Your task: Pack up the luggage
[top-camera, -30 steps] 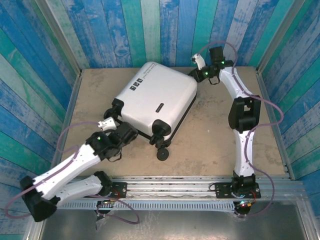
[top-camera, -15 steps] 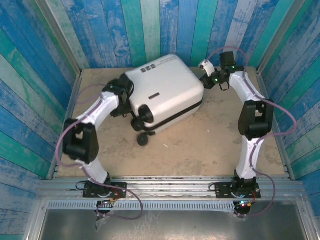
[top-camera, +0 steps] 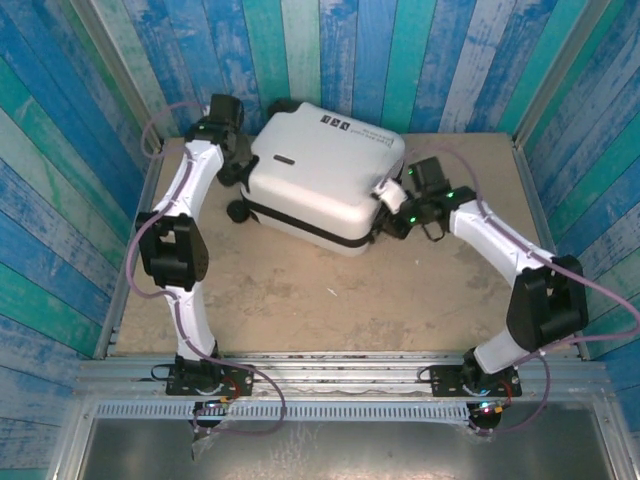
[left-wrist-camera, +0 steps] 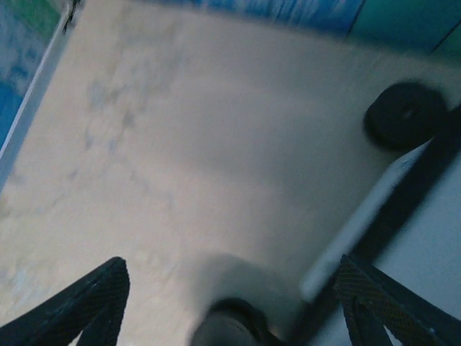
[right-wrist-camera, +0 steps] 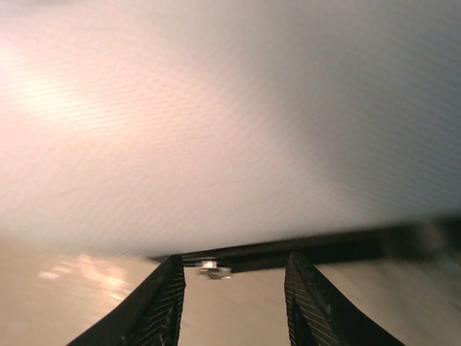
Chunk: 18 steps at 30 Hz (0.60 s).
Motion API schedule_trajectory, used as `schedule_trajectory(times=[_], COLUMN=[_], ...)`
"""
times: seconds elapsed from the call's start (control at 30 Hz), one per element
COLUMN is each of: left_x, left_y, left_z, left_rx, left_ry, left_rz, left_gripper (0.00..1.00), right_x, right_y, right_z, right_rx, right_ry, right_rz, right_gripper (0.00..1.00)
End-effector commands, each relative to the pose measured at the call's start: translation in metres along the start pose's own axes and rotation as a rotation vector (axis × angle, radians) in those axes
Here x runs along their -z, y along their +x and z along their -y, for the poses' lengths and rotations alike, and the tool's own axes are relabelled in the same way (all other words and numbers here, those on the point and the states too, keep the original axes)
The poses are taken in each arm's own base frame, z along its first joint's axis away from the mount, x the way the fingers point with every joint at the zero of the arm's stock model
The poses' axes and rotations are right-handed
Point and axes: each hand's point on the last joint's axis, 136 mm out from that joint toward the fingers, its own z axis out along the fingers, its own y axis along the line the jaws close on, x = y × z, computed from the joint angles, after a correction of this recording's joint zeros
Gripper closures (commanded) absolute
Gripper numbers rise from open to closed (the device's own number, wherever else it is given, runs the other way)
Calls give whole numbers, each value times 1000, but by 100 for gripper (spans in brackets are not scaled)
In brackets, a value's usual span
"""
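Lying shut on the counter (top-camera: pixel 330 300), the luggage (top-camera: pixel 325 170) is flanked at both ends, likely for repositioning; left fingers (left-wrist-camera: pixel 101 306) are spread wide, right fingers (right-wrist-camera: pixel 162 306) narrowly parted, nothing gripped.

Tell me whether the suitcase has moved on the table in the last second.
Yes. The luggage has shifted toward the back wall and turned clockwise, its wheels swinging from the near side to the left.
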Motion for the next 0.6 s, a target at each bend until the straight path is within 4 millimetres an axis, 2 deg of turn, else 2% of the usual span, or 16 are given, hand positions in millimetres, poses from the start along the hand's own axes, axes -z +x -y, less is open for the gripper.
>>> schedule_trajectory(times=[0.0, 0.07, 0.13, 0.27, 0.4, 0.5, 0.57], left_x=[85, 116, 140, 167, 186, 202, 206], left_y=[-58, -64, -61, -32, -8, 2, 5], left_z=[12, 0, -1, 17, 33, 55, 66], left_rx=[46, 58, 77, 125, 118, 51, 26], left_ry=[135, 133, 188, 395, 490, 542, 575], left_rz=[228, 286, 313, 306, 313, 325, 319], left_gripper=[20, 20, 20, 23, 25, 25, 25], right_x=[16, 25, 35, 46, 40, 23, 12], right_y=[-48, -46, -39, -18, 0, 3, 5], right_z=[-49, -34, -22, -13, -26, -55, -65], right_rx=[37, -44, -99, -222, -340, -326, -310], right_ry=[-115, 0, 97, 220, 241, 235, 246], right_rz=[181, 165, 169, 242, 324, 374, 397], right_gripper=[59, 58, 56, 54, 53, 49, 47])
